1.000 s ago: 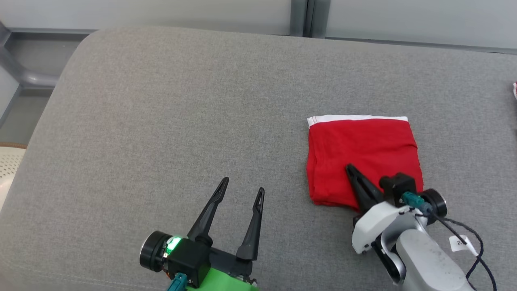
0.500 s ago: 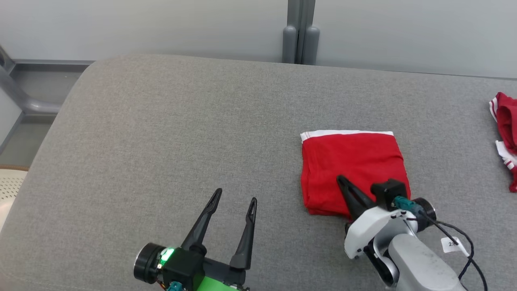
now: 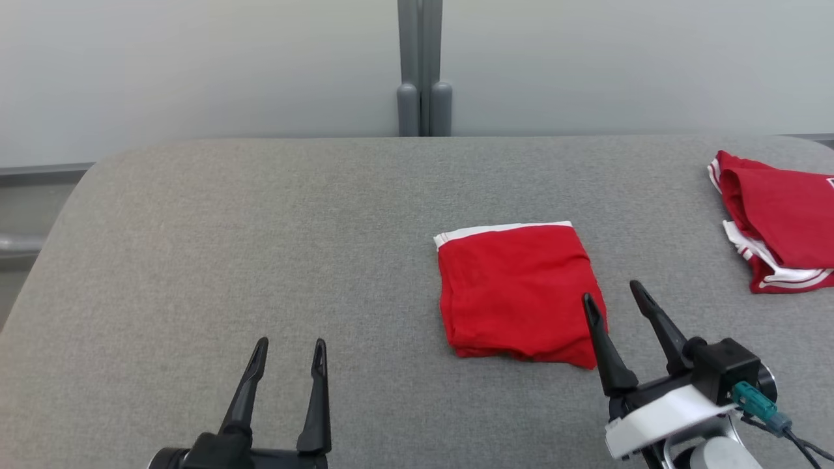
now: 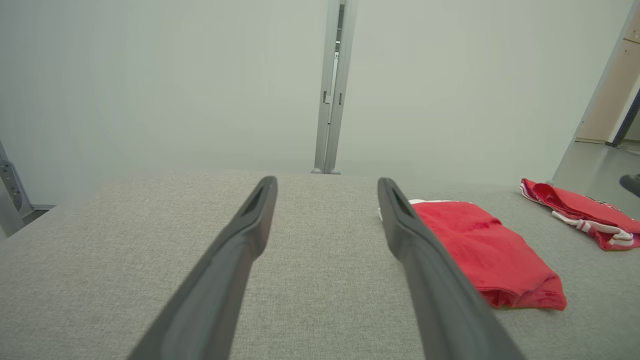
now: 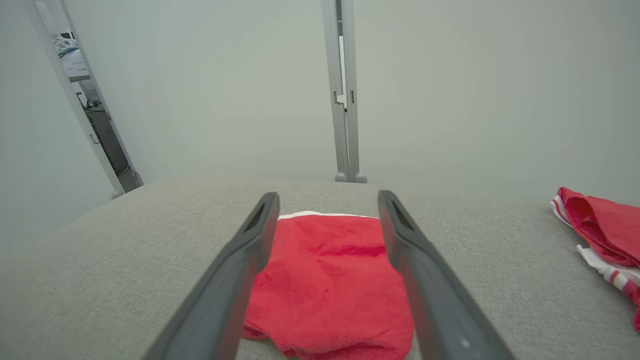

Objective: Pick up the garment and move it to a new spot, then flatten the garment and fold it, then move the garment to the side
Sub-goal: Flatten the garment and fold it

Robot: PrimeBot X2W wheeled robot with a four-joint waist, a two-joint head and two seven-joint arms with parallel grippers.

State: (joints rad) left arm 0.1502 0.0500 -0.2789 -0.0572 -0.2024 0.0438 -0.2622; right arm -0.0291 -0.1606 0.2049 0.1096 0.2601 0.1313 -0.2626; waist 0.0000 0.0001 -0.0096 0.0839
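Note:
A folded red garment [image 3: 515,290] with a white waistband along its far edge lies flat on the grey cushioned surface [image 3: 260,228], right of centre. My right gripper [image 3: 612,293] stands open just off its near right corner, nothing between the fingers. Through the right wrist view the garment [image 5: 327,272] lies ahead under the spread fingers, and my right gripper [image 5: 325,200] is clear of the cloth. At the lower left my left gripper [image 3: 290,345] is open and empty over bare fabric. The left wrist view has the garment [image 4: 480,250] to the right of my left gripper [image 4: 325,185].
A second red garment [image 3: 778,218] with white trim lies folded flat at the surface's far right edge. A pale wall with a grey vertical post [image 3: 420,65] runs behind the surface. The left half of the cushion is bare grey fabric.
My right gripper has opened, let go of the red garment and drawn back off its near edge. The head camera tilted up and turned right, bringing the second garment into view.

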